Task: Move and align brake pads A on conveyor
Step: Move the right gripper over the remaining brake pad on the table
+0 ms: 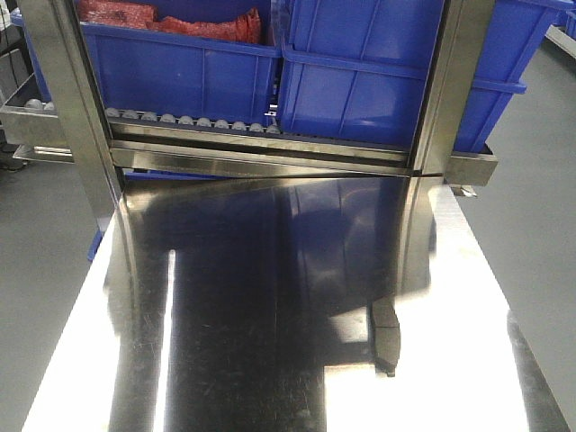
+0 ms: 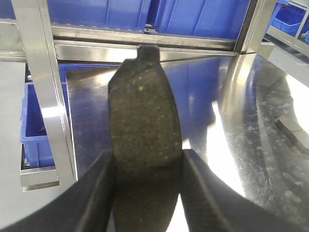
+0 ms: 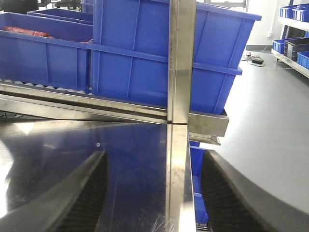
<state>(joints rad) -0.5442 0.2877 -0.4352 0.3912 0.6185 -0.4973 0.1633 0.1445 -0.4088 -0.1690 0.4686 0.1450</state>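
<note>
- Left pincer [image 2: 147, 162]: clamped on the lower flanks of a flat dark grey oblong brake pad [image 2: 143, 111], with one black finger pressed to each side.
- Pad standing on end, speckled face toward the wrist camera, small tab at the top.
- Held over a polished steel tabletop [image 1: 270, 297]; cannot tell whether the hidden lower end touches it.
- Right pincer [image 3: 153, 159]: spread wide, nothing between its ribbed black fingers [image 3: 91, 193], hanging over the right-hand edge of the tabletop.
- Second dark grey brake pad [image 1: 387, 342]: lying flat and alone toward the right side of the tabletop, apart from the held one. Also seen at the right edge of the left wrist view.
- Tabletop mirror-bright, finely scratched, streaked with white glare and tinted with blue reflections.
- Behind the far edge: roller track [image 1: 189, 120] carrying blue plastic crates [image 1: 360, 81], with red material [image 1: 162, 20] in the left one. Steel uprights [image 1: 67, 99] on either side.
- All round: smooth grey floor [image 3: 260, 121]; more blue crates on shelving [image 3: 294, 23] at the far right of the right wrist view.
</note>
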